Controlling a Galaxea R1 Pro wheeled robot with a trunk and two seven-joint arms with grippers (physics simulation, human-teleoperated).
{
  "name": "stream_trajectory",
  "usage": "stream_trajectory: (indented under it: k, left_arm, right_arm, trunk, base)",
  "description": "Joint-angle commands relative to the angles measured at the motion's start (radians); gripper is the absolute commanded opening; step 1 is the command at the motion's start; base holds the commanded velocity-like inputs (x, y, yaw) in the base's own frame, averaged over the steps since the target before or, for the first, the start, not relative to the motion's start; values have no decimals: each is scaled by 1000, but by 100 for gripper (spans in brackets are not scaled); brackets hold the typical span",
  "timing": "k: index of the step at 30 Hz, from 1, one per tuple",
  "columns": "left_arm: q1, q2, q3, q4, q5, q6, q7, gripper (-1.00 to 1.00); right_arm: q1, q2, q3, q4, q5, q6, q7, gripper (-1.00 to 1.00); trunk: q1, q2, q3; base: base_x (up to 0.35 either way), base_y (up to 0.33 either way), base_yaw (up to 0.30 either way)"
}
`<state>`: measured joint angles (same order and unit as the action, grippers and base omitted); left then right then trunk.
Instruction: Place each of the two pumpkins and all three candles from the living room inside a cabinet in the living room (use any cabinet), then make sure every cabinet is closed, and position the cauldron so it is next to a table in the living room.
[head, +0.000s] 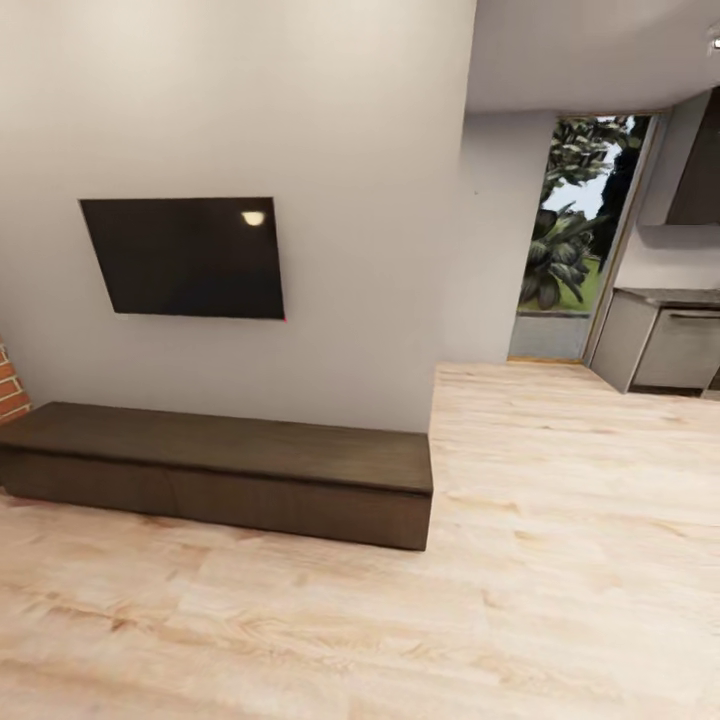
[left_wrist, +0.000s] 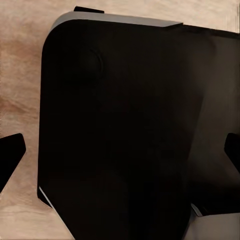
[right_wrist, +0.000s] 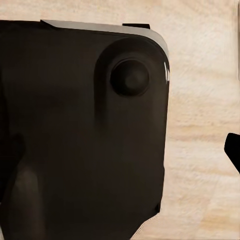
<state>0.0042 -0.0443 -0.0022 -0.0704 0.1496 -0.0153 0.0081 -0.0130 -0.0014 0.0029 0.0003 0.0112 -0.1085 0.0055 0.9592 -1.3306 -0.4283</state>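
The long low dark-brown cabinet (head: 230, 450) stands against the white wall, left of centre in the head view, with both drawer fronts flush and its top bare. The pumpkins, the candles, the cauldron and the glass table are out of view. In the left wrist view my left gripper (left_wrist: 122, 150) is open, its dark fingertips (left_wrist: 12, 150) far apart over the robot's black base (left_wrist: 120, 125). In the right wrist view my right gripper (right_wrist: 120, 150) hangs over the same base (right_wrist: 75, 140), one fingertip (right_wrist: 232, 150) at the frame's edge, nothing held.
A black TV (head: 185, 258) hangs on the wall above the cabinet. Red brick (head: 10, 385) shows at the far left. Pale wood floor (head: 450, 620) spreads in front and to the right, toward a glass doorway (head: 570, 250) and grey kitchen units (head: 665, 345).
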Motion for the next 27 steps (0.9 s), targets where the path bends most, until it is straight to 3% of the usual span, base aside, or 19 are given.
stream_trajectory:
  k: [1, 20, 27]
  left_arm:
    - [0, 0, -1, -2, 8, -2, 1, 100]
    - [0, 0, -1, -8, 8, -2, 0, 100]
    - [0, 0, -1, -8, 8, -2, 0, 100]
  right_arm:
    - [-1, 0, 0, 1, 1, -3, 0, 100]
    - [-1, 0, 2, 1, 2, -2, -1, 100]
    - [-1, 0, 3, 1, 3, -2, -1, 100]
  trunk:
    - [1, 0, -1]
    - [1, 0, -1]
    - [1, 0, -1]
  base:
    - [343, 0, -291]
    - [343, 0, -290]
    - [342, 0, -89]
